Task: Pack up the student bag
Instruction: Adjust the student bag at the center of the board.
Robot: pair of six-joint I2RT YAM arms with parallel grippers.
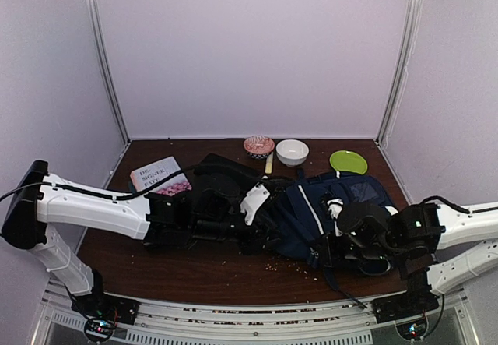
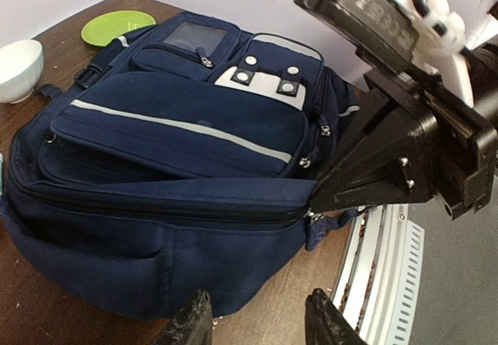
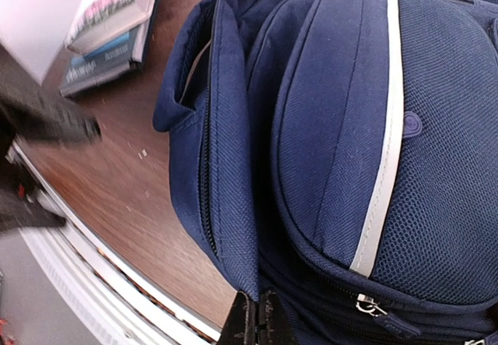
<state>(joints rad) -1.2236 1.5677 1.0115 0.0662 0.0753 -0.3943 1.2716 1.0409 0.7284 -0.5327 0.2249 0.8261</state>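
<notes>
On the table (image 1: 194,271), right of centre, lies the student bag (image 1: 311,219), soft and floppy (probably light). Right gripper (image 3: 257,320) pinches its flap edge, a sensible hold; left gripper (image 2: 257,323) stands spread beside it.

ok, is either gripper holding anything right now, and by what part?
The right gripper is shut on the student bag, pinching the fabric edge along its main zip. The left gripper is open, holding nothing.

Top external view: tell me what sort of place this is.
Probably a robot test booth: plain white walls close in a wooden table, two arms are bolted to a metal rail, and props like the student bag, book and green plate look staged.
</notes>
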